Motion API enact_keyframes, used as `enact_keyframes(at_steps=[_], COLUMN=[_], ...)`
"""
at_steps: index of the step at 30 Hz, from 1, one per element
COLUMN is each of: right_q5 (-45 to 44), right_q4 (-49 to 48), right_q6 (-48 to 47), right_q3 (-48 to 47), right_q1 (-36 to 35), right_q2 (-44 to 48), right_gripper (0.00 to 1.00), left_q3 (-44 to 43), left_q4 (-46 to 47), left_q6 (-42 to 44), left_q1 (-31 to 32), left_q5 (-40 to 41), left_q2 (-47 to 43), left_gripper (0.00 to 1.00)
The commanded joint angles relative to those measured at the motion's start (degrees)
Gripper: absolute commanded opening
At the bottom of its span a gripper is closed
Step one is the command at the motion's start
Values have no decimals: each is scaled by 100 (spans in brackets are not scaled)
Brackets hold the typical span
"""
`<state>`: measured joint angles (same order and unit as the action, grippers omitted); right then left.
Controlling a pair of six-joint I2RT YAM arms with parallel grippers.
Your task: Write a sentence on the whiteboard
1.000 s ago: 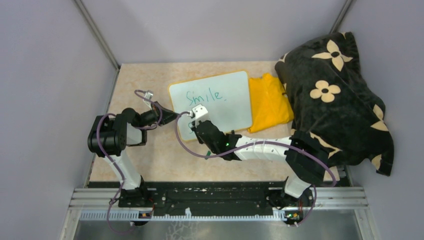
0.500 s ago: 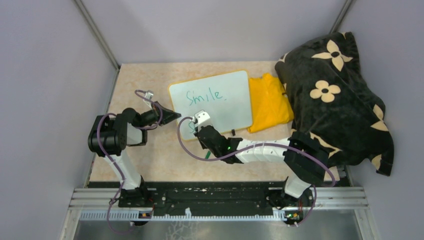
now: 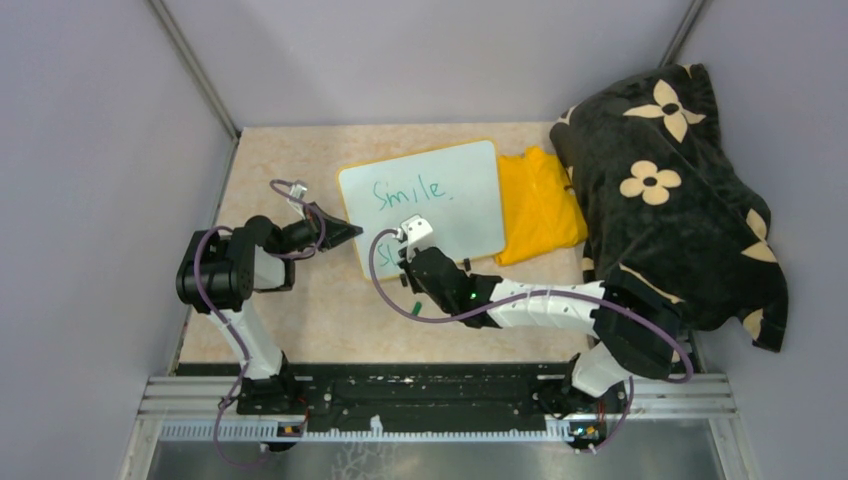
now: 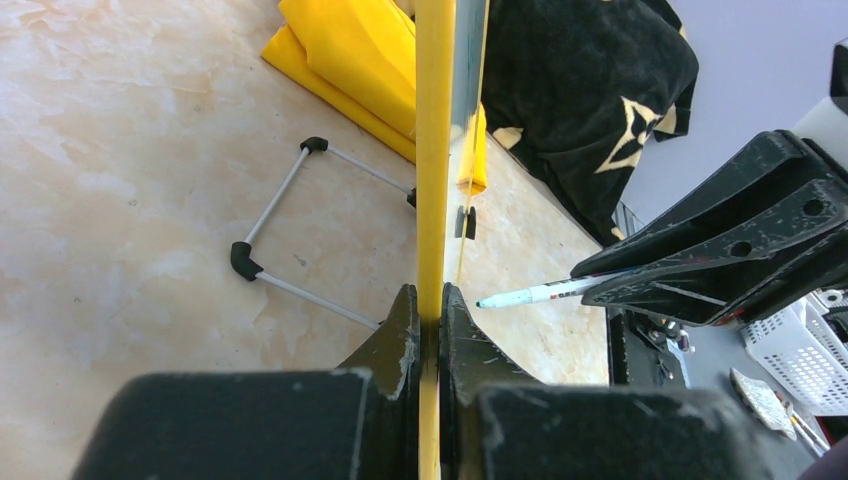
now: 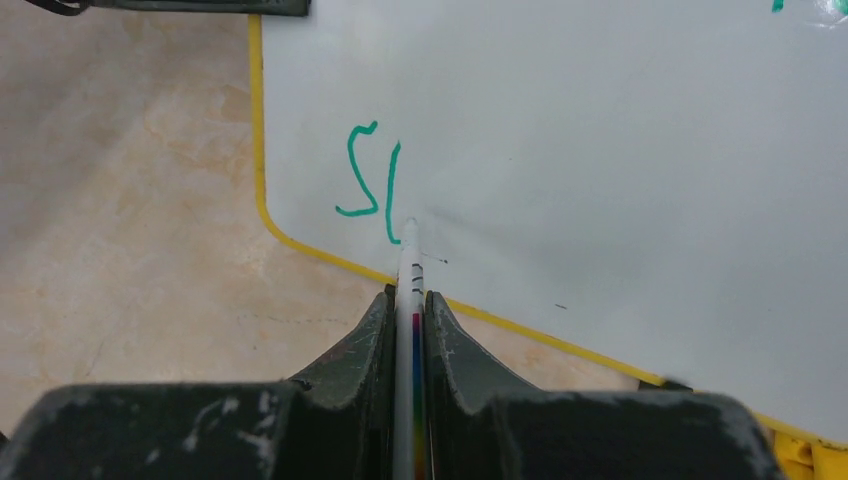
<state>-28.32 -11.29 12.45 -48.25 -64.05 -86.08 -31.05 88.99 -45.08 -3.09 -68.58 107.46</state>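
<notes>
The whiteboard stands propped on the table, and its yellow frame shows edge-on in the left wrist view. My left gripper is shut on the frame at the board's left edge. The green word "Smile." is on the upper line. Below it are a green "S" and one upright stroke. My right gripper is shut on a white marker. The marker's tip is just off the board near the foot of that stroke. The marker also shows in the left wrist view.
A folded yellow cloth lies right of the board. A black blanket with cream flowers is heaped at the right. The board's wire stand with black feet rests on the table behind it. Grey walls close in the table.
My right gripper has shifted a little to the right along the board's lower left. The green "S" and an upright stroke now show beside it. The left arm has not moved.
</notes>
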Motion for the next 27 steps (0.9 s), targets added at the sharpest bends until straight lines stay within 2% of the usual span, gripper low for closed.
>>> enact_keyframes(at_steps=[1, 13, 27], right_q5=[255, 427, 273], right_q4=[-467, -365, -164], right_q6=[-163, -201, -19], right_q3=[-233, -771, -924], right_q1=[-3, -3, 115], right_q2=[238, -218, -513], right_gripper=[0, 0, 0], left_q3=[3, 2, -6], left_q4=[1245, 1226, 1197], left_q6=[173, 184, 197], left_q1=[90, 98, 98], left_q5=[-51, -51, -55], left_q2=[135, 132, 135], left_gripper=[0, 0, 0])
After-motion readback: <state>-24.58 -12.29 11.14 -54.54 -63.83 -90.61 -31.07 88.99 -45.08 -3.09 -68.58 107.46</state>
